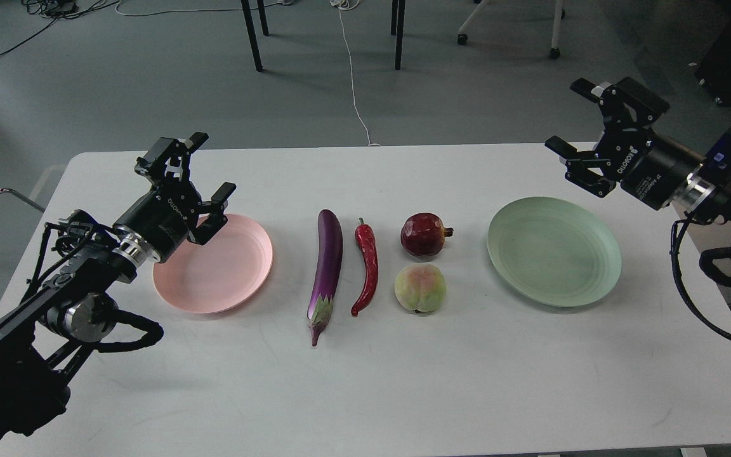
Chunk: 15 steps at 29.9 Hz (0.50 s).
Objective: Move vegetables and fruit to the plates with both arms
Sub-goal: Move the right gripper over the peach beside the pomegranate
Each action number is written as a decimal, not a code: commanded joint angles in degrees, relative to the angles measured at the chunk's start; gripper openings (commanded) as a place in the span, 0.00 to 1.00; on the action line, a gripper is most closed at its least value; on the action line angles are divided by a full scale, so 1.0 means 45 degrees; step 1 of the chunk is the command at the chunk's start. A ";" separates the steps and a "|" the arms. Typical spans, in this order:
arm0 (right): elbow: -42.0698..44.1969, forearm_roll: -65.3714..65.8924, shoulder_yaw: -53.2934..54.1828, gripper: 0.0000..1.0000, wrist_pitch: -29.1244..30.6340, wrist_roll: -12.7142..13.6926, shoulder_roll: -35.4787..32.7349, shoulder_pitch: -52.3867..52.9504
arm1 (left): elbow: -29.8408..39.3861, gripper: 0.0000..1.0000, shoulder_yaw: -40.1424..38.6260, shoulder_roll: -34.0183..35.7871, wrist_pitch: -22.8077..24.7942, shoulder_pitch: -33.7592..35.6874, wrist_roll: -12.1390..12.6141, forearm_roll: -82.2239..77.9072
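A purple eggplant (327, 270) and a red chili pepper (367, 266) lie side by side at the table's middle. To their right sit a dark red pomegranate (424, 235) and, nearer me, a pale peach (420, 287). A pink plate (216, 265) is on the left and a green plate (554, 250) on the right; both are empty. My left gripper (202, 168) is open and empty above the pink plate's far left rim. My right gripper (573, 127) is open and empty, raised beyond the green plate's far right edge.
The white table (365, 381) holds nothing else. Its far edge runs just behind the grippers. Beyond it is grey floor with chair legs (251, 35) and a white cable (353, 76).
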State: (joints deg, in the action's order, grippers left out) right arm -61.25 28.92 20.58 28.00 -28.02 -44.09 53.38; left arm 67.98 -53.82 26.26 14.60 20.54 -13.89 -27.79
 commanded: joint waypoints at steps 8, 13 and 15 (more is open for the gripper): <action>-0.1367 0.8644 -0.7420 0.99 0.0000 0.0005 0.2470 0.7470 | 0.1064 0.99 -0.0404 -0.0094 0.0017 -0.0072 -0.0020 0.0043; -0.1369 1.1693 -0.9023 0.99 0.0000 0.0005 0.4383 0.8020 | 0.1299 0.99 -0.0559 -0.0054 -0.0022 -0.0130 -0.0020 0.0043; -0.1214 1.2223 -0.9551 0.99 0.0000 0.0005 0.5125 0.8020 | 0.1319 0.99 -0.0599 -0.0054 -0.0022 -0.0131 -0.0020 0.0043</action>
State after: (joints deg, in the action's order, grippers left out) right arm -67.42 79.52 -18.98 28.02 -28.00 -25.49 89.18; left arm 73.75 -56.21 26.00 14.55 20.02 -13.98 -27.59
